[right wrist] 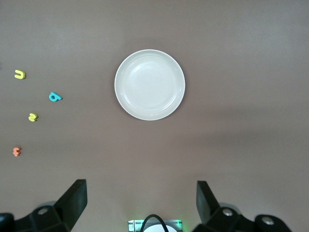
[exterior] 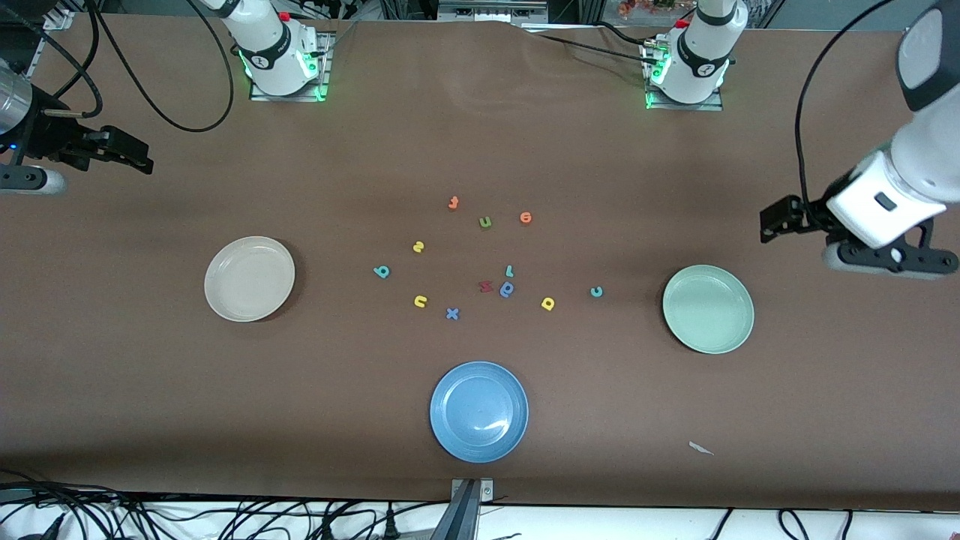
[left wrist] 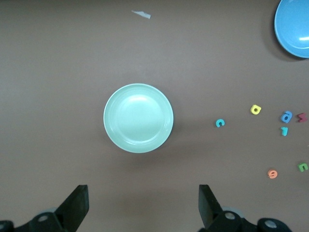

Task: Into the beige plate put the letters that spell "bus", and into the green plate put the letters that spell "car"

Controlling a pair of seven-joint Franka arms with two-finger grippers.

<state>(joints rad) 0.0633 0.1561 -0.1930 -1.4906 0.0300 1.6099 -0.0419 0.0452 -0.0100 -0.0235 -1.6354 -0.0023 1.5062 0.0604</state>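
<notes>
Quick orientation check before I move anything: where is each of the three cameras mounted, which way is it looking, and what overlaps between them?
Front view: high across the table, facing both bases; shows the left gripper and right gripper, all plates and letters.
Left wrist view: looks down on the green plate; its open fingers show.
Right wrist view: looks down on the beige plate; its open fingers show.
Shared: front and left wrist both show the teal "c".

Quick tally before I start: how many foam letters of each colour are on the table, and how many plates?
Yellow letters: 3 ("s", "u", "a")
Teal letters: 3 ("b", "r", "c")
Orange letters: 2
Blue letters: 2
Green letters: 1
Red letters: 1
Plates: 3 (beige plate, green plate, blue plate)
Total: 15
</notes>
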